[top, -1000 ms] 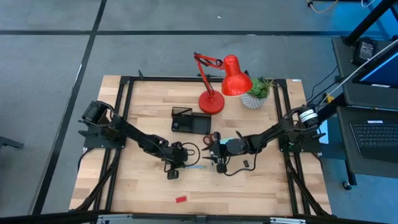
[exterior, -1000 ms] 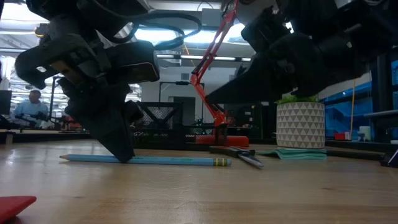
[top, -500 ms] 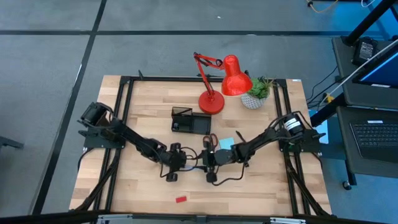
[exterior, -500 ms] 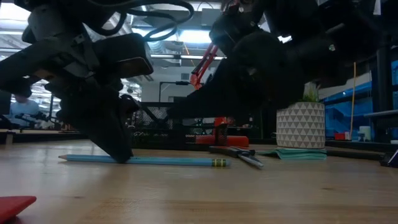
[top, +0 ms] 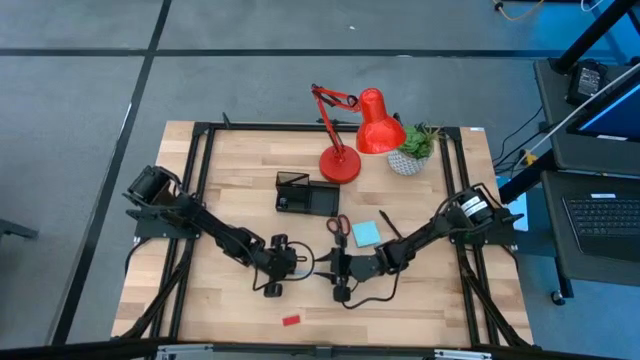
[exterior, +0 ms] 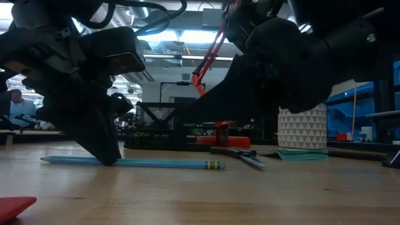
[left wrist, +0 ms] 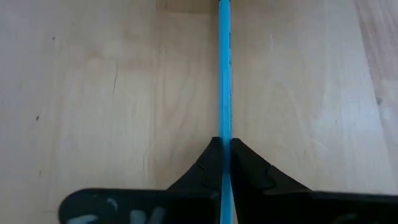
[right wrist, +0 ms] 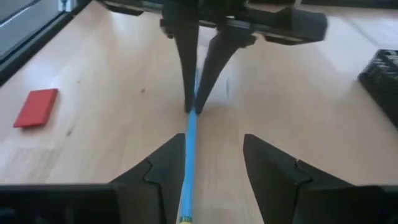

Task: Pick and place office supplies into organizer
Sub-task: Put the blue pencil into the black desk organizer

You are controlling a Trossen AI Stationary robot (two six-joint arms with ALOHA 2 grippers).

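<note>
A light-blue pencil (exterior: 162,163) with a yellow band at one end lies flat on the wood between my two grippers. My left gripper (left wrist: 225,152) is shut on it, about a third of the way from its plain end (exterior: 50,160). My right gripper (right wrist: 205,168) is open and low at the banded end, one finger on each side of the pencil (right wrist: 189,134). The red-handled scissors (top: 338,225) and cyan sticky-note pad (top: 366,233) lie just beyond them. The black organizer (top: 306,194) sits farther back. A small red block (top: 291,321) lies near the front edge. My left gripper pinches the pencil's shaft (left wrist: 224,134) between its two fingers, which come from above, pointing down, and lie across it. The pencil stays level, lying along the table (exterior: 206,164).
The red desk lamp's base (top: 339,165) and the potted plant (top: 410,150) stand at the far side, behind the organizer. The red block (right wrist: 36,107) is off to one side of the pencil. Bare wood lies to the left of my left arm and along the near edge.
My right gripper has moved from over the scissors and sticky-note pad toward the near edge and the left, coming down around the pencil's banded end. The pad now shows uncovered. My left gripper, still shut, has slid the pencil a little toward the table's left.
</note>
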